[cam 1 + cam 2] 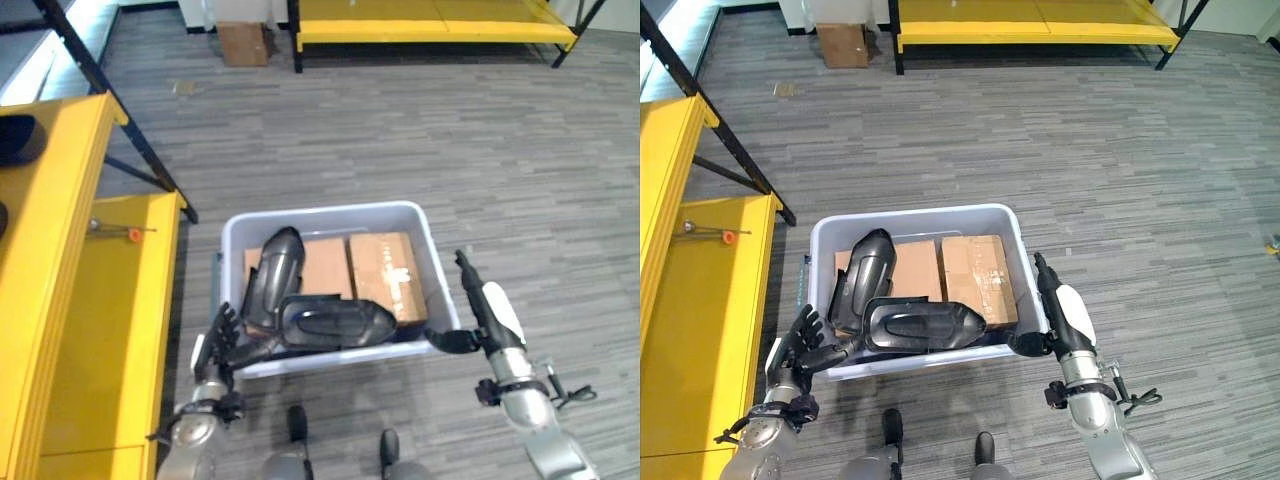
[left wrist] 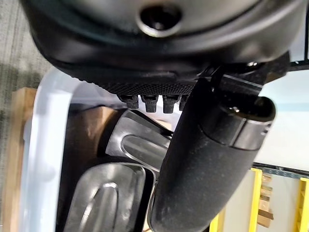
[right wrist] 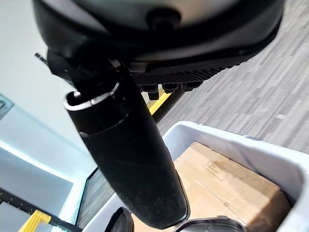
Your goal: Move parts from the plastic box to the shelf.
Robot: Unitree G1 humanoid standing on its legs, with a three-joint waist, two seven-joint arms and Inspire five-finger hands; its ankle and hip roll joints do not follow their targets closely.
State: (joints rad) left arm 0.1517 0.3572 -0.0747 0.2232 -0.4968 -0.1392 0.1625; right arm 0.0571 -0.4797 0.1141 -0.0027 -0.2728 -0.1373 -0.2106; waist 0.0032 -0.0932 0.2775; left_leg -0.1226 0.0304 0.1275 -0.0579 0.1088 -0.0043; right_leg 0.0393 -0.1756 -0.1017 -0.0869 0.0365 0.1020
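A pale plastic box point(image 1: 330, 211) stands on the floor in front of me. In it are an upright black moulded part point(image 1: 272, 272), a second black part point(image 1: 335, 320) lying across the near side, and two cardboard boxes point(image 1: 385, 272). My left hand point(image 1: 222, 338) is at the box's near left corner, fingers spread and open, close to the lying part. Its thumb point(image 2: 207, 159) reaches out over the parts. My right hand point(image 1: 497, 312) is open alongside the box's right wall, fingers straight, and its thumb point(image 3: 130, 159) is at the near right rim. The yellow shelf point(image 1: 90, 330) runs along my left.
A small tool with an orange tip point(image 1: 122, 232) lies on the shelf, and a dark object point(image 1: 18, 138) sits on its upper level. A black diagonal brace point(image 1: 120, 110) stands by the shelf. Far off are a yellow rack point(image 1: 430, 30) and a cardboard carton point(image 1: 242, 42).
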